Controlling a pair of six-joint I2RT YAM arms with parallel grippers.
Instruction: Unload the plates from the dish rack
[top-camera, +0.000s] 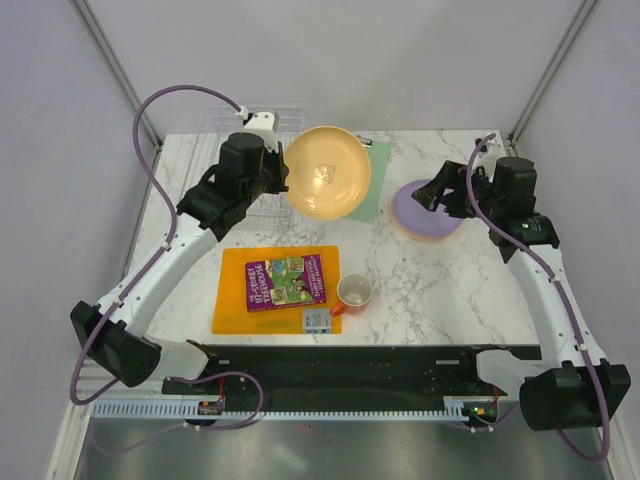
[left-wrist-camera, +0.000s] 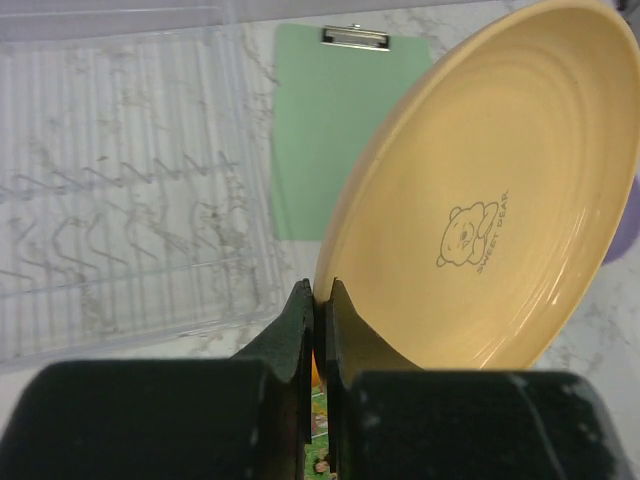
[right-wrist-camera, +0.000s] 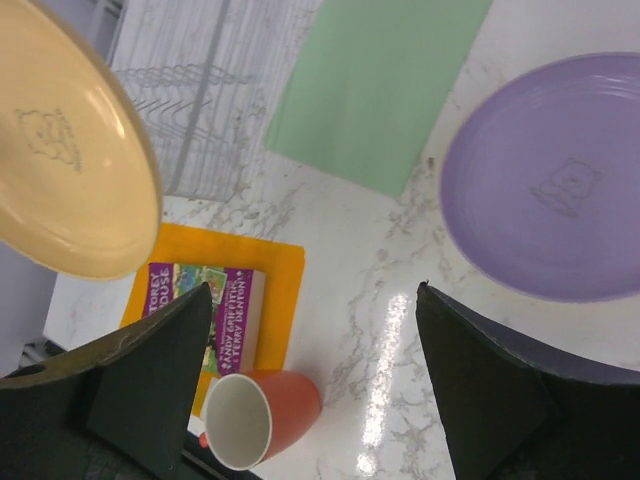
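**Student:** Fig. 1, left arm. What does the left tool (left-wrist-camera: 318, 300) hold?

**Tutor:** Its two fingers are pinched narrowly on the rim of a yellow-orange plate (left-wrist-camera: 490, 210). The plate stands tilted and rises ahead and to the right of the tool. Its inner face, printed with a small bear, shows to the wrist camera.

**Student:** And the dish rack (left-wrist-camera: 120, 200)?

**Tutor:** Ahead and to the left of the same tool — a clear box with thin wire slots visible through its floor. It rests on the marble tabletop (top-camera: 430, 290) and is not touching the plate. Straight ahead of the tool lies a green clipboard (left-wrist-camera: 330, 130), partly hidden behind the plate's rim.

**Student:** Right arm?

**Tutor:** The right tool (right-wrist-camera: 312, 300) is spread wide, its fingers well apart above the tabletop. A lilac plate (right-wrist-camera: 550, 180) lies flat ahead and to the right of it. In the top view the tool is over that plate's far rim, not touching it. A pale pinkish edge shows beneath the lilac plate there, but what it belongs to is unclear.

**Student:** Other items?

**Tutor:** Below the right tool, between its fingers, an orange cup (right-wrist-camera: 265, 415) stands upright. Just left of the cup a book (right-wrist-camera: 205, 310) rests on an orange cutting board (top-camera: 240, 300).
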